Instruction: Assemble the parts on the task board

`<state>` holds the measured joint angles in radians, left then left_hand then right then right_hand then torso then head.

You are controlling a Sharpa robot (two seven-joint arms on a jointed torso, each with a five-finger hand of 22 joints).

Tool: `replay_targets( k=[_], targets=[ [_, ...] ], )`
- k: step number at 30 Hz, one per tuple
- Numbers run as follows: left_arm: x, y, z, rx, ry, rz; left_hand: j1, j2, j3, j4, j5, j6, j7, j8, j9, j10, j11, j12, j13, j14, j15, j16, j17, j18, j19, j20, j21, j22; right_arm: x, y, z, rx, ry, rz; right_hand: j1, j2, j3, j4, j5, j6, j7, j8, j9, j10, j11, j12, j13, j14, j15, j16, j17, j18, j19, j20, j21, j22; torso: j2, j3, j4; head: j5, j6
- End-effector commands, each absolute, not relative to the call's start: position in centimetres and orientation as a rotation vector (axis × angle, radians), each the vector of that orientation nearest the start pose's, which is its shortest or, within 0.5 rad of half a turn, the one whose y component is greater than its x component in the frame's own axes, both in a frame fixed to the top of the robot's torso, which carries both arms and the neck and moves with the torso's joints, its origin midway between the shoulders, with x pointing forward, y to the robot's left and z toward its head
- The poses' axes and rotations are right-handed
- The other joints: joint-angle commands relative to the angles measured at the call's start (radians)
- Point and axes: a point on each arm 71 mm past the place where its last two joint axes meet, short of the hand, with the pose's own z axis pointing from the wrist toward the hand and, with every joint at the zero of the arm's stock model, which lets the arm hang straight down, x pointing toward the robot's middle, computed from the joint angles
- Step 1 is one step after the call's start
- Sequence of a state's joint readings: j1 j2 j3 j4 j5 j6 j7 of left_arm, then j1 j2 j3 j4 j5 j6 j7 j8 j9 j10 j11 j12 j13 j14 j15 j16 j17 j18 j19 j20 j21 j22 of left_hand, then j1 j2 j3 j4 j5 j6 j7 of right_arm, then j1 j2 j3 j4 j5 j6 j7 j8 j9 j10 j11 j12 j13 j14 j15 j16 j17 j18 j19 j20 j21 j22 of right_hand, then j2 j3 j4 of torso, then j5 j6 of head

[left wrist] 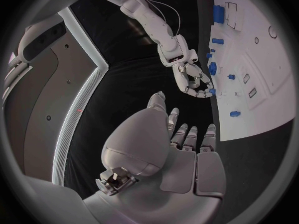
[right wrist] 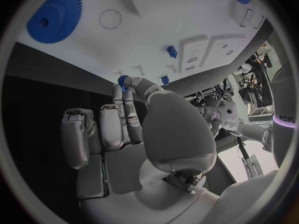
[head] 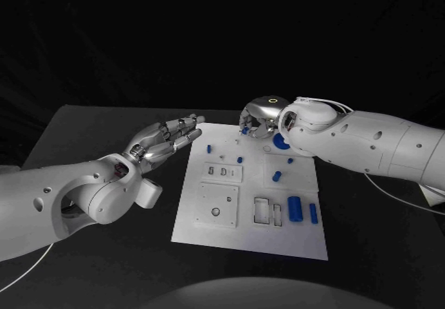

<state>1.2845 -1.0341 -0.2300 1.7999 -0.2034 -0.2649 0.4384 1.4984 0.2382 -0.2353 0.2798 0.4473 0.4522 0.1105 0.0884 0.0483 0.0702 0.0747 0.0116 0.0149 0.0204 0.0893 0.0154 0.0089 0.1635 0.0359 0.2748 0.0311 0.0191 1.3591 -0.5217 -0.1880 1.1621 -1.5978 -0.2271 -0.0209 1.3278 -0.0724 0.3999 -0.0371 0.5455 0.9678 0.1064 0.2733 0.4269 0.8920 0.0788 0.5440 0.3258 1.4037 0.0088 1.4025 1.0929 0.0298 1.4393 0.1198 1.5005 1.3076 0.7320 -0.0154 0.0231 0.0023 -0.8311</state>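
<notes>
While the left hand (head: 165, 141) hovers beside the board (head: 250, 228) with fingers spread and nothing held, the right hand (head: 260, 120) pinches a small gear (right wrist: 123, 78) at the far edge.

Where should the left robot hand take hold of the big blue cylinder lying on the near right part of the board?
Likely across the middle of the big blue cylinder, pinching its long curved sides from above. It lies flat on the task board, ends pointing toward and away from the robot; a slimmer blue part lies close beside it, so stay centred.
</notes>
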Motion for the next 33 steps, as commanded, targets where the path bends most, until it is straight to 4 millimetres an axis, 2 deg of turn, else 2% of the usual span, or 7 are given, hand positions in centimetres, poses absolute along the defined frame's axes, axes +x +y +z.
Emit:
replay_targets(
  k=[1, 7, 18, 29, 33],
  targets=[
    [41.7, 21.1, -18.0, -0.812, 1.61, -1.609, 0.016, 0.001, 0.009, -0.002, 0.007, 0.007, -0.001, 0.007, 0.001, 0.007, 0.005, 0.005, 0.001, 0.003, 0.005, 0.007, 0.001, 0.018, 0.003, 0.007, 0.004, 0.002, 55.4, -13.0, -17.4, -0.509, 1.648, 0.479, -0.002, 0.007, -0.003, -0.003, -0.004, -0.007, 0.003, -0.006, 0.013, 0.009, 0.002, -0.009, -0.002, -0.008, 0.002, -0.006, -0.005, 0.011, -0.006, 0.001, -0.008, 0.13, 0.0, -0.0016, -0.0006, -0.002, 0.001],
    [41.7, 21.0, -18.0, -0.813, 1.61, -1.605, 0.023, 0.0, 0.012, -0.004, 0.011, 0.01, 0.004, 0.009, 0.002, 0.01, 0.009, 0.005, 0.002, 0.004, 0.009, 0.009, 0.002, 0.016, -0.002, 0.009, 0.0, -0.001, 55.7, -12.6, -17.6, -0.493, 1.633, 0.472, -0.001, 0.008, -0.001, -0.004, -0.001, -0.01, 0.005, -0.009, 0.014, 0.008, 0.003, -0.013, -0.004, -0.01, 0.003, -0.007, -0.008, 0.012, -0.009, 0.002, -0.01, 0.128, -0.001, 0.0005, 0.0002, 0.0, -0.005],
    [41.8, 21.0, -18.1, -0.817, 1.622, -1.599, 0.025, 0.0, 0.013, -0.004, 0.013, 0.011, 0.006, 0.009, 0.002, 0.012, 0.011, 0.005, 0.002, 0.004, 0.011, 0.01, 0.002, 0.016, 0.001, 0.009, 0.002, 0.0, 56.0, -12.2, -17.8, -0.483, 1.641, 0.476, -0.004, 0.01, 0.0, -0.002, -0.003, -0.022, 0.009, -0.017, 0.014, 0.006, 0.006, -0.022, -0.006, -0.011, 0.005, -0.007, -0.006, 0.012, -0.009, 0.004, -0.01, 0.128, -0.002, 0.0001, -0.0029, 0.001, -0.006],
    [41.8, 20.8, -18.3, -0.821, 1.643, -1.599, 0.027, -0.001, 0.014, -0.004, 0.015, 0.016, 0.009, 0.011, 0.002, 0.014, 0.015, 0.006, 0.002, 0.005, 0.012, 0.011, 0.002, 0.016, 0.002, 0.011, 0.004, 0.001, 56.0, -11.5, -18.5, -0.485, 1.664, 0.478, -0.005, 0.01, 0.002, -0.003, -0.009, -0.038, 0.013, -0.03, 0.014, 0.0, 0.01, -0.033, -0.009, -0.014, 0.008, -0.008, -0.009, 0.012, -0.012, 0.006, -0.013, 0.127, -0.001, 0.0007, -0.0001, -0.002, -0.006],
    [41.8, 20.8, -18.3, -0.823, 1.649, -1.597, 0.03, -0.001, 0.016, -0.005, 0.016, 0.028, 0.014, 0.015, 0.004, 0.021, 0.02, 0.007, 0.004, 0.006, 0.013, 0.012, 0.002, 0.016, 0.004, 0.012, 0.005, 0.001, 56.0, -11.4, -18.8, -0.488, 1.678, 0.476, -0.006, 0.009, 0.002, -0.004, -0.017, -0.048, 0.013, -0.038, 0.013, -0.007, 0.012, -0.041, -0.011, -0.016, 0.009, -0.009, -0.011, 0.013, -0.015, 0.008, -0.015, 0.125, 0.0, 0.0009, -0.0011, 0.001, -0.007]
  ],
)
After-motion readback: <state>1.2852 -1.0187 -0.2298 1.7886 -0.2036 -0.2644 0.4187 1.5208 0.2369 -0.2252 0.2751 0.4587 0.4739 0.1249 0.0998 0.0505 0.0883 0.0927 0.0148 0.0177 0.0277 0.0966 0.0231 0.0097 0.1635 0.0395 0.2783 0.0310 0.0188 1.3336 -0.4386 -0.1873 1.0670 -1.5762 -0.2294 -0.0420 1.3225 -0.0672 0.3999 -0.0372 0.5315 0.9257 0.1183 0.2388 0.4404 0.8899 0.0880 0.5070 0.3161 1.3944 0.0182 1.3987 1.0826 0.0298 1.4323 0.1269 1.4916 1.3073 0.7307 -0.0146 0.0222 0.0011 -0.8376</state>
